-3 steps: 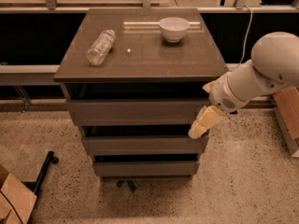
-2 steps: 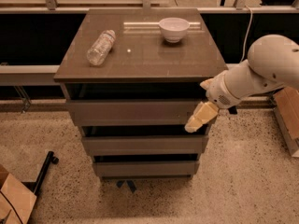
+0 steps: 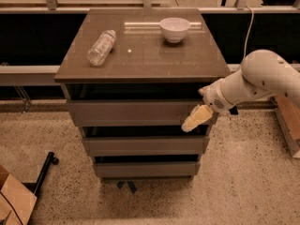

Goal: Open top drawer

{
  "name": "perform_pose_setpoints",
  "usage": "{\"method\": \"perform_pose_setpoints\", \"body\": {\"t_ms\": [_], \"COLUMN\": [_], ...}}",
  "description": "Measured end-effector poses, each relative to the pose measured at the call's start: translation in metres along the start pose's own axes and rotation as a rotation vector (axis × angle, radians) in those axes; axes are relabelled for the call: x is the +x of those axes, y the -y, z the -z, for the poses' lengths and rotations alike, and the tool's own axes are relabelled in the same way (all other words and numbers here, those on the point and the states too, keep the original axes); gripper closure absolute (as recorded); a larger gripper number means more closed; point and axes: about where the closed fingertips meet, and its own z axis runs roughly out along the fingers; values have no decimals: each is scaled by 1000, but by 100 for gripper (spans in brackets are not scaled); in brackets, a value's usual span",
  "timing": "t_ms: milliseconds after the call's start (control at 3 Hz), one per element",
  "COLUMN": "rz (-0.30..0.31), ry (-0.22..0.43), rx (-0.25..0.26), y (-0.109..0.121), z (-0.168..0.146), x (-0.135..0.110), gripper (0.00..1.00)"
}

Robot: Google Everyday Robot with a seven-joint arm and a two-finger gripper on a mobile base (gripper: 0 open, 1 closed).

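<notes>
The top drawer (image 3: 136, 112) is the uppermost grey-brown front panel of a three-drawer cabinet, just under the tabletop. It sits nearly flush, with a dark gap above it. My gripper (image 3: 196, 118), with cream-coloured fingers, is at the right end of that panel, pointing down and to the left over its lower right corner. The white arm reaches in from the right.
On the cabinet top (image 3: 145, 55) lie a clear plastic bottle (image 3: 101, 47) at the left and a white bowl (image 3: 175, 29) at the back. Two lower drawer fronts (image 3: 145, 145) sit below. A cardboard box (image 3: 14, 200) is at the lower left, and another object (image 3: 287, 121) at the right edge.
My gripper has moved left and slightly down, from beside the cabinet's right edge onto the right end of the top drawer front. The drawer has not visibly moved.
</notes>
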Motion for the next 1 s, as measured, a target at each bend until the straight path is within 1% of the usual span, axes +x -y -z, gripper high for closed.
{"method": "perform_pose_setpoints", "body": {"t_ms": [333,667,1000], "rz": [-29,-14,4], "ry": [16,64,74], "rx": [-13,-24,-31], "y": [8,30,50], "z": [-17,-43,-57], "x": [8,2,-3], "gripper": [0,0,0]}}
